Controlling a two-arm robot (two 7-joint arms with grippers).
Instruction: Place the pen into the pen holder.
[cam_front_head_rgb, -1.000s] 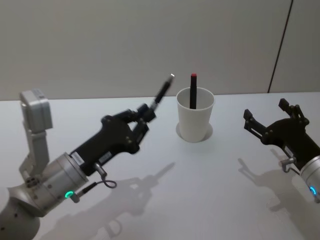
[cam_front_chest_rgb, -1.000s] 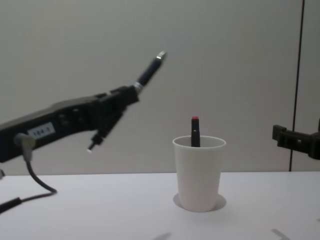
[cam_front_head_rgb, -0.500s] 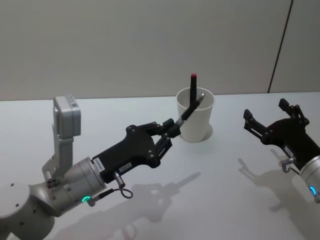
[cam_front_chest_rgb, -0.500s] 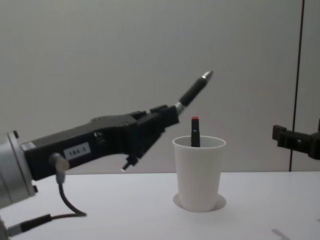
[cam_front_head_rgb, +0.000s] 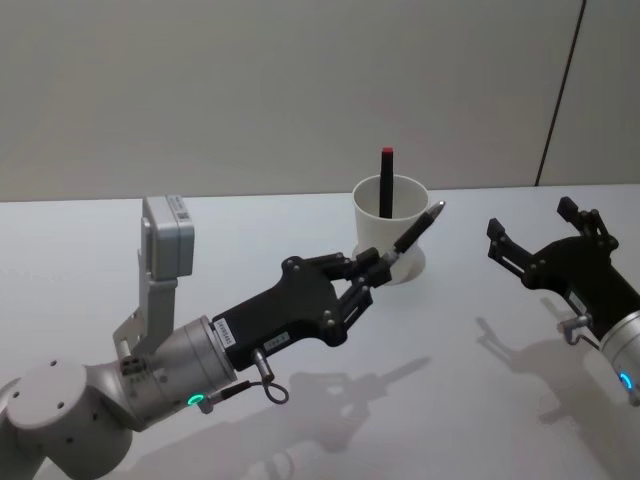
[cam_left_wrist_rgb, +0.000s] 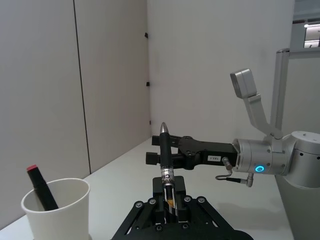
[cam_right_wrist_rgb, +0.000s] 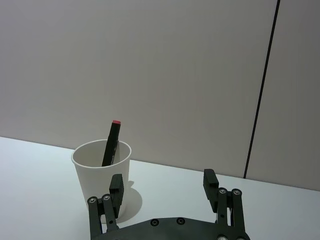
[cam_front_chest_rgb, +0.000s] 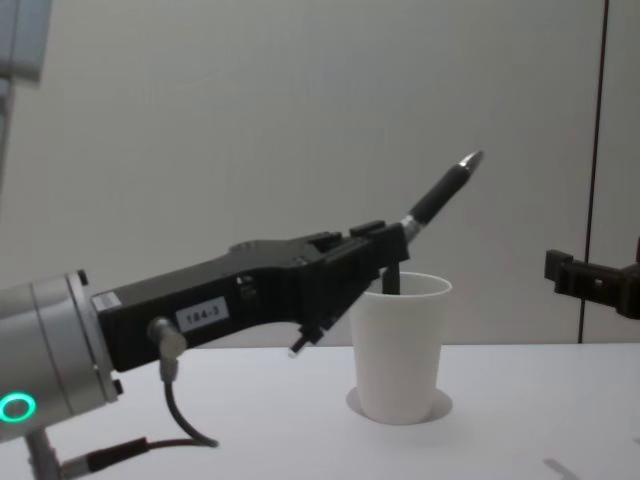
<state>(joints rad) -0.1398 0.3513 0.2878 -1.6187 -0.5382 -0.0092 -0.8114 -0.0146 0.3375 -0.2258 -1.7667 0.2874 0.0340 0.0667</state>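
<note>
Left gripper (cam_front_head_rgb: 375, 267) shifted rightward, clamping pen (cam_front_head_rgb: 415, 232), tip raised by pen holder (cam_front_head_rgb: 378, 238); right gripper (cam_front_head_rgb: 532, 220) parked, spread.

Table (cam_front_head_rgb: 470, 420), white, plain top, across the near field. Wall (cam_front_head_rgb: 200, 90), grey, far side, one dark vertical seam (cam_front_head_rgb: 560, 95) at right. Marker (cam_front_head_rgb: 386, 185), black with red cap, upright, far centre.

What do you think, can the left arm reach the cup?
Probably yes: the left tool, shut on the pen, is close beside the pen holder, nothing between. The right tool sits open, off right.
</note>
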